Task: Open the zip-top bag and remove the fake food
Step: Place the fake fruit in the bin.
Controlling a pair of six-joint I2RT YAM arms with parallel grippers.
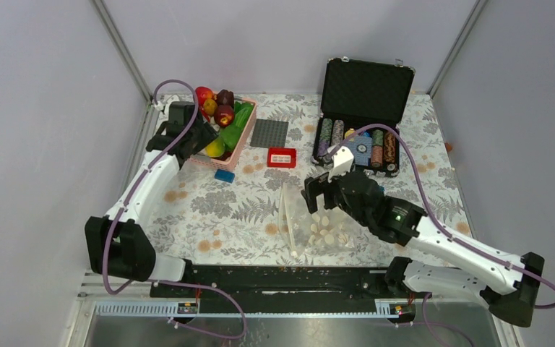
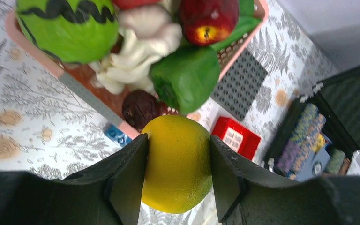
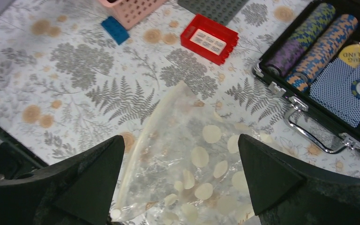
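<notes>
Low in the centre of the top view, the right gripper (image 3: 180,140) hangs well above the zip-top bag (image 1: 315,225) with its jaws spread wide and nothing between them. The clear, cream-dotted bag lies on the fern-print tablecloth (image 1: 209,210), one long edge standing up on its left side. Further up the frame a blue brick (image 1: 224,175), a red toy brick (image 1: 282,157) and a grey baseplate (image 1: 269,134) lie near one another. At upper left the left gripper (image 2: 178,140) is clamped on a yellow lemon (image 2: 177,169) at the near corner of the pink slotted basket (image 1: 243,139) — whether the lemon touches the basket I cannot tell. In the basket lie a green striped melon (image 2: 68,23), a green pepper (image 2: 185,77), a red apple (image 2: 208,18), a maroon piece (image 2: 140,108) and white mushroom pieces (image 2: 136,61). At upper right the poker-chip case (image 1: 365,90) stands open.
</notes>
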